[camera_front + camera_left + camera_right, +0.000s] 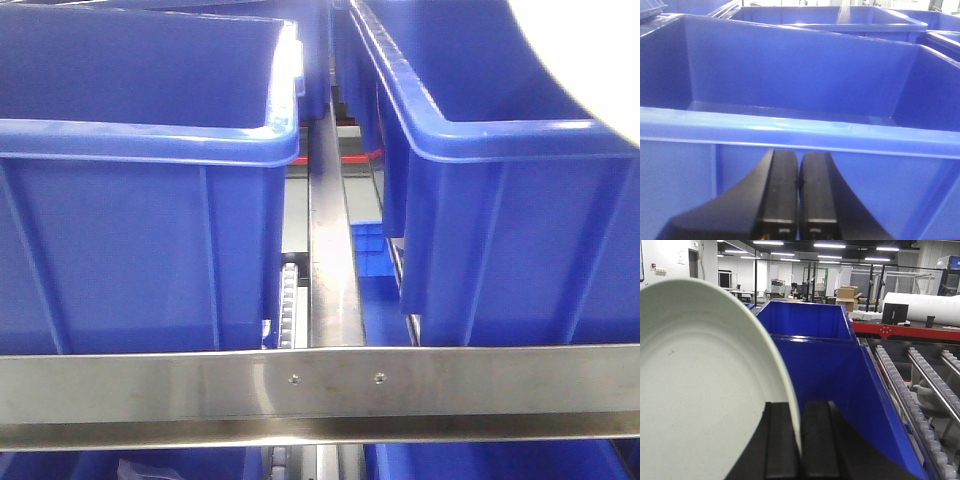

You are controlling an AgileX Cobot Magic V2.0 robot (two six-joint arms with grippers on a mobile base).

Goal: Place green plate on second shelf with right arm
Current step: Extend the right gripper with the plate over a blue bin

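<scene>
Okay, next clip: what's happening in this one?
The right gripper is pinching the rim of the green plate, holding it on edge above a row of blue bins next to roller tracks. The plate has not been set down. The left gripper is shut on nothing, parked in front of a blue bin. The front view shows bins behind a metal shelf rail.

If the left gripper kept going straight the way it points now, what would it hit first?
Most likely the near wall of the blue bin. The left gripper, jaws together and empty, points straight at that wall just under the rim, and nothing lies between them. How near the wall is cannot be told.
</scene>
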